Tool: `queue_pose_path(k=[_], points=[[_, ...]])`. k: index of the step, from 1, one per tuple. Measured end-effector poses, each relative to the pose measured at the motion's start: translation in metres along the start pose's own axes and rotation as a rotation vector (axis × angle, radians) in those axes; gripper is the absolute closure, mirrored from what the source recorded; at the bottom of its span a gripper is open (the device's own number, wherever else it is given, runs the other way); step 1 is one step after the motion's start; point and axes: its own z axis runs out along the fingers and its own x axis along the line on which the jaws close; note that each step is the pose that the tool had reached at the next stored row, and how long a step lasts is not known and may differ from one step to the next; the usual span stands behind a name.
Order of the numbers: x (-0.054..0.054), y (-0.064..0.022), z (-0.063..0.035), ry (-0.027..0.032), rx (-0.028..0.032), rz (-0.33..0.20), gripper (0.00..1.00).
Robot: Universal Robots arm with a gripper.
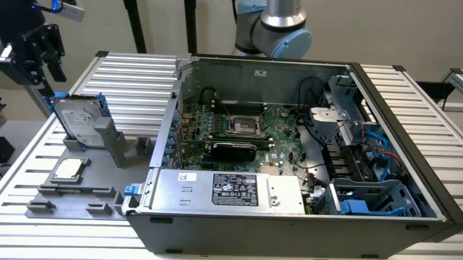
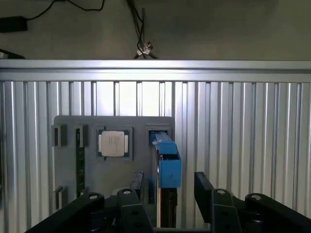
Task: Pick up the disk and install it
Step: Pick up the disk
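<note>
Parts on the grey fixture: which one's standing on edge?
The disk, with the blue frame along its edges: it stands upright in its slot. The square silver chip beside it lies flat in its pocket.

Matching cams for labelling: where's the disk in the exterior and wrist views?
Exterior view: the disk stands on edge in the grey holder at the exterior view's left, outside the computer case.
Wrist view: the disk is seen edge-on, blue carrier toward the camera, between the open end effector's fingers.
Shared landmark: the square silver chip beside the disk.
</note>
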Motion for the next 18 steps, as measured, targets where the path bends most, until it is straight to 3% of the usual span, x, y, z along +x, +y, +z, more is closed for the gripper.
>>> queue_pose_path(k=[18], points=[[0.000,-0.0009,0.0327,-0.0013,0.0001,0.012,0.46]])
